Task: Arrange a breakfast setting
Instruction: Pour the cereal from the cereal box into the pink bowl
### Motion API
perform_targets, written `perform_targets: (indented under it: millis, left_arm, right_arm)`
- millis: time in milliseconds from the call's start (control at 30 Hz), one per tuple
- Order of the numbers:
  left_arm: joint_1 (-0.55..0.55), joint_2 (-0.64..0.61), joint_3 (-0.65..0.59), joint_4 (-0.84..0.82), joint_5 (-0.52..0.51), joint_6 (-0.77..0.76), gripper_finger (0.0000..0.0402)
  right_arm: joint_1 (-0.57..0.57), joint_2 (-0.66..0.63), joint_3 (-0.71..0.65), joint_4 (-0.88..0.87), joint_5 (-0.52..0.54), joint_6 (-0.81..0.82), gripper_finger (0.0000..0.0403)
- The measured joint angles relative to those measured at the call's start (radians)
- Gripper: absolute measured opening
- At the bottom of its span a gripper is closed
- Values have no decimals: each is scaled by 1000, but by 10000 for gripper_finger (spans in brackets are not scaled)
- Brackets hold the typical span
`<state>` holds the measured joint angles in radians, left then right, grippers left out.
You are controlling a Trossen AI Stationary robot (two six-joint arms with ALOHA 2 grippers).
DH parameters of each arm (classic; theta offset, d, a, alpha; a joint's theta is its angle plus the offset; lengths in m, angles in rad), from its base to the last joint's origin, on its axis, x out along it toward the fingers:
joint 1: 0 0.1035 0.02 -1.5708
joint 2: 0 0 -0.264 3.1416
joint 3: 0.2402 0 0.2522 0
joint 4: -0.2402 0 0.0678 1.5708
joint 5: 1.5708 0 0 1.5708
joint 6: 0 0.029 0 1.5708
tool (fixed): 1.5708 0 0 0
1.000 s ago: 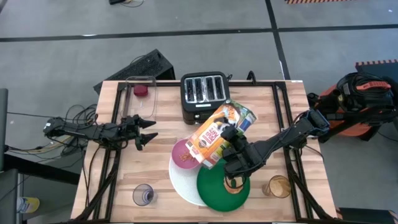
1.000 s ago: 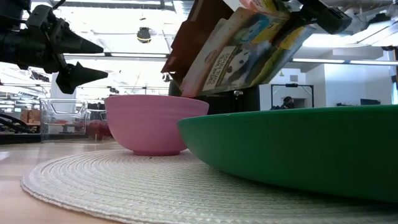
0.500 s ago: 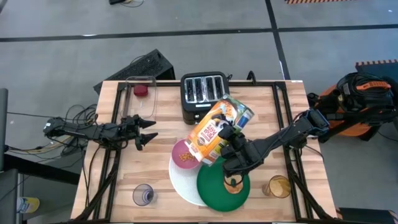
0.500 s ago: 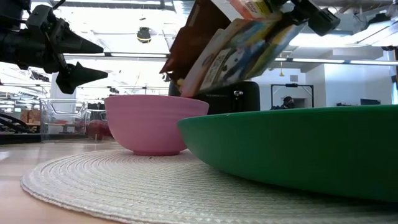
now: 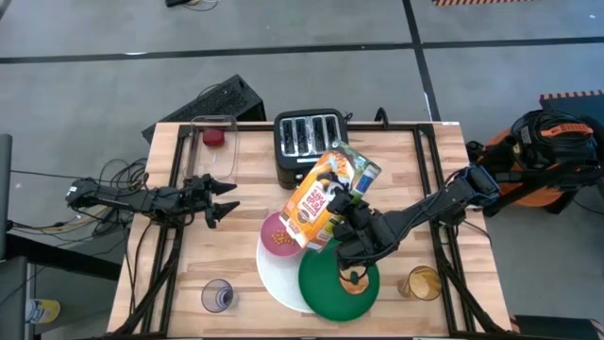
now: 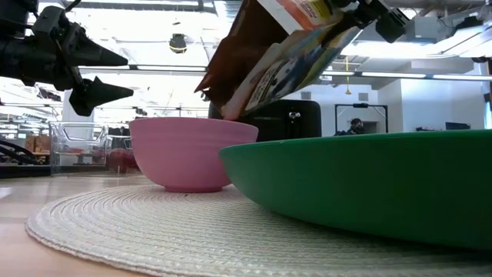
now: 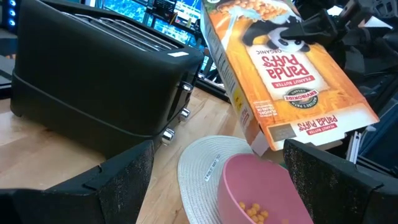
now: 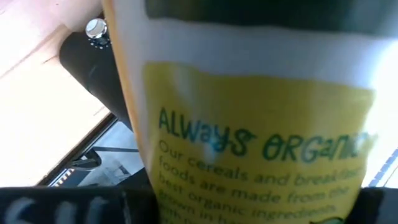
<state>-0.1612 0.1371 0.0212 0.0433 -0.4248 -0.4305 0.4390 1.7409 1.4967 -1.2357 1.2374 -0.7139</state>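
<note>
Robotics lab or workshop, not a home. Wooden tabletop [image 5: 245,189] on a black frame stands on bare grey concrete floor [image 5: 94,66] marked with dark tape lines. Loose cables [image 5: 123,175] trail beside the tabletop. Beyond it: ceiling strip lights [image 6: 430,75], lit monitors [image 7: 134,9], open industrial hall.

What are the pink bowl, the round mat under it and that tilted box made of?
The pink bowl looks like matte plastic: smooth, evenly coloured, no shine. The round mat seems woven fibre or cord, with fine concentric ribs. The cereal box, held tilted over the bowl by the right gripper, looks like printed cardboard with glossy graphics and folded edges.
</note>
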Motion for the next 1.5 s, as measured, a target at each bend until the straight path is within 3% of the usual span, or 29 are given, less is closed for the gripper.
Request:
perform_targets:
  millis: [300, 500, 900, 1067, 1500]
  left_arm:
    - [0, 0, 0, 0, 0, 0, 344]
    - [0, 0, 0, 0, 0, 0, 344]
    - [0, 0, 0, 0, 0, 0, 344]
    - [0, 0, 0, 0, 0, 0, 344]
    - [0, 0, 0, 0, 0, 0, 344]
  right_arm:
    - [-1, 0, 0, 51, 23, -105, 185]
    - [-15, 0, 0, 59, -9, -72, 185]
    - [-22, -1, 1, -76, -112, 252, 185]
    - [-13, 0, 13, -88, -108, 153, 185]
    - [-23, 0, 35, -89, -154, 141, 185]
